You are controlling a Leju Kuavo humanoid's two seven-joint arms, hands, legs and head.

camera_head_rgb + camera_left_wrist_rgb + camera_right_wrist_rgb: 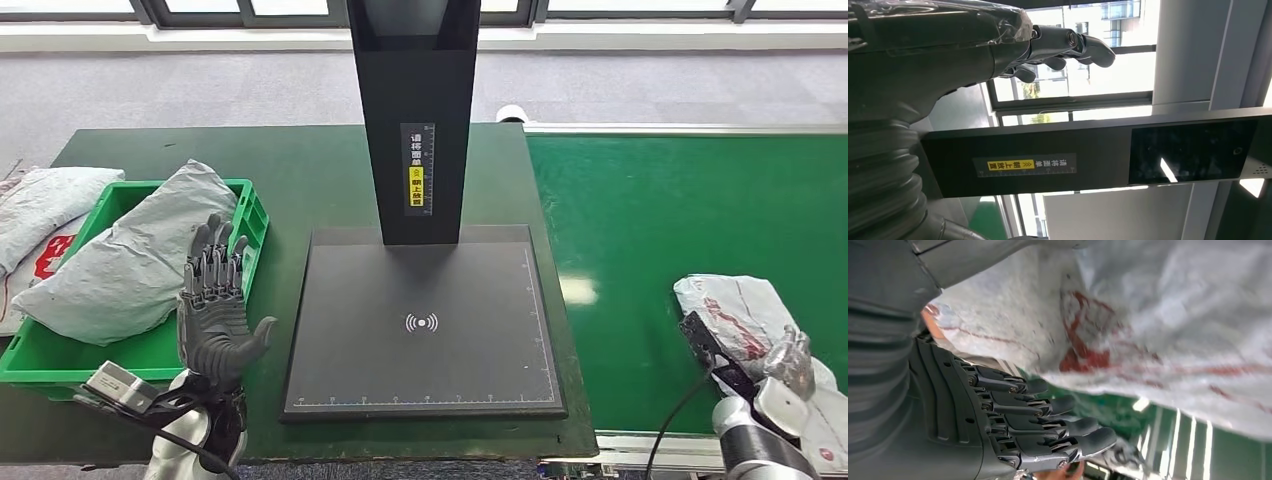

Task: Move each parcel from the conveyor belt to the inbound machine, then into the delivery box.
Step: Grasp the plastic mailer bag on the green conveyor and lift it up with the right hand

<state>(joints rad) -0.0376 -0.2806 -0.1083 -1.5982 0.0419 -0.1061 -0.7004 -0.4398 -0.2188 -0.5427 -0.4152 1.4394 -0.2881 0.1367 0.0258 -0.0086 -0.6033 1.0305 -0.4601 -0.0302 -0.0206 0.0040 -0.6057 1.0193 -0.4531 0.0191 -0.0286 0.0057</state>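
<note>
right robot hand (1013,430) at the parcel (735,310); left robot hand (212,315) spread wide.

The head camera is looking down from high on the robot at the table (300,170). The left wrist camera is facing sideways at the scanner column (415,120), shared with the head view. The right wrist camera is sitting close against a parcel (1148,315).

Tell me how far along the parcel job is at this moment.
Done: one grey parcel lies in the green delivery box. In hand: the right hand is at a white parcel on the conveyor belt, grip unclear. Left: the scanner plate is bare; the left hand is open.
</note>
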